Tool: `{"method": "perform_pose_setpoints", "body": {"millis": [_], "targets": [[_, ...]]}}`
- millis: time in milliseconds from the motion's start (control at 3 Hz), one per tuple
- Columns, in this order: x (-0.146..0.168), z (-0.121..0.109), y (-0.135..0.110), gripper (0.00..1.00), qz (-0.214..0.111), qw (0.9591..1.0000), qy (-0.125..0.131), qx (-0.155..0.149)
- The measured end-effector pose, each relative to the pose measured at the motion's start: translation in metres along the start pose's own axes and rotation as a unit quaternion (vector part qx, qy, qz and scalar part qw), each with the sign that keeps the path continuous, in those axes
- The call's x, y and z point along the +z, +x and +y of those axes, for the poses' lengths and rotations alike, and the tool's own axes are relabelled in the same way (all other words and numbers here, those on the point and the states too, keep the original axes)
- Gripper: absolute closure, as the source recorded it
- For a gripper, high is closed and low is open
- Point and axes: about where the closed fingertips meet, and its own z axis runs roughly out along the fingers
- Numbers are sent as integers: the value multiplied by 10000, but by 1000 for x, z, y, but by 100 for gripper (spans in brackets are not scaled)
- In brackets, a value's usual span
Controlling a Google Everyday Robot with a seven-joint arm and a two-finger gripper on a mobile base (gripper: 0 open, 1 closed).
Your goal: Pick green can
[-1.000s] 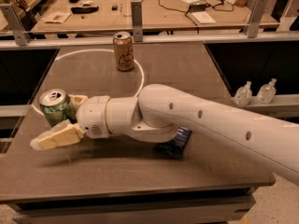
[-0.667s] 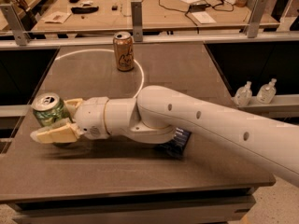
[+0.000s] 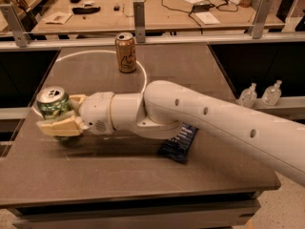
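Green mottled aluminium drink can (image 3: 53, 108): upright near the left edge of the dark table (image 3: 109, 185), silver top showing, clamped in our cream two-finger gripper (image 3: 55, 113).
Gripper: closed on the can, one finger in front, one behind.
White arm (image 3: 205, 120): reaches in from the right.
Orange-tan can (image 3: 126, 52): upright at the far side, well apart.
Dark blue packet (image 3: 178, 142): flat, partly under the arm.
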Motion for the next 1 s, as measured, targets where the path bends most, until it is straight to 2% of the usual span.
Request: {"method": "perform_pose_setpoints", "body": {"millis": [333,667,1000], "targets": [[-20,-17,-27,100,-28,9999,112,-105],[-38,-29,-56,100,17,9997,122,-229],[-54,-39,-81,100,174,9995,30,-261]]}}
